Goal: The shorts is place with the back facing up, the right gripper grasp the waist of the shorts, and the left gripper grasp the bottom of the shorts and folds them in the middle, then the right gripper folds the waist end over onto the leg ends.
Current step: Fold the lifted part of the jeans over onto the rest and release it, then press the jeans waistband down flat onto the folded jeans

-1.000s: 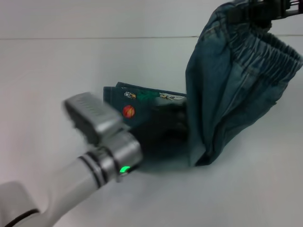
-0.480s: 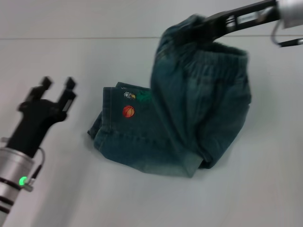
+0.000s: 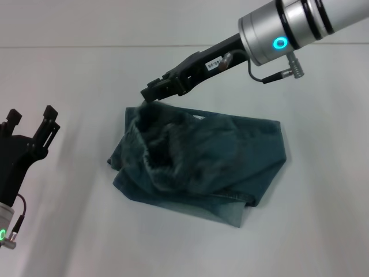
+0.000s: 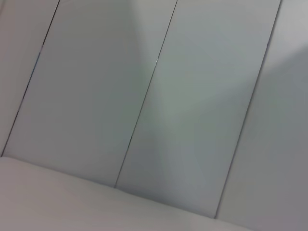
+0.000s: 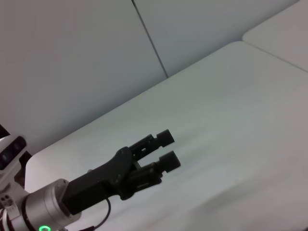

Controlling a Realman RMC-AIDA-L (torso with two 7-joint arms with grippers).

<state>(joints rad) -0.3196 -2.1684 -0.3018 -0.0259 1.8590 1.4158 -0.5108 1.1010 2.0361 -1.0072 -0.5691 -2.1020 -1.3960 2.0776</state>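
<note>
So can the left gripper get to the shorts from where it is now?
Probably yes. The left gripper hangs beside the shorts, fingers apart, with only bare table between them. The right gripper is at the shorts' far edge, out of that path.

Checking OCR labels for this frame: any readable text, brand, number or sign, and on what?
Nothing readable.
Small white label on the right gripper arm link: has print, too small and blurred to read.
Shorts: no text or patches showing now.
Left gripper: no markings visible.
Table and wall panels: blank.
</note>
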